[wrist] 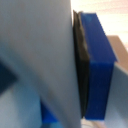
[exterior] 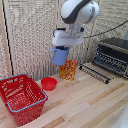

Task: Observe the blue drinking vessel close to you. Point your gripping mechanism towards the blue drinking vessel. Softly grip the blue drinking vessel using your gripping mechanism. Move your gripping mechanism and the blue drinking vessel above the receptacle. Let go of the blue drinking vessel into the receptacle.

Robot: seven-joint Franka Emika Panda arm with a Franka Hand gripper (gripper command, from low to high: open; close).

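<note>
Mug [exterior: 59, 56] hanging in gripper [exterior: 63, 47] above table [exterior: 85, 105], basket [exterior: 22, 98] sitting toward the exterior view's left, bowl [exterior: 49, 83] sitting between, oven [exterior: 113, 56] standing right.

Exterior view: you look from in front of the wooden table [exterior: 85, 102], slightly above it, facing the slatted back wall [exterior: 30, 30], far enough to take in the arm and tabletop together. Wrist view: you look along the gripping mechanism [wrist: 75, 65] at very close range, its blue fingers [wrist: 97, 60] blurred. Both views share the gripping mechanism [exterior: 62, 47] and the held mug.
</note>
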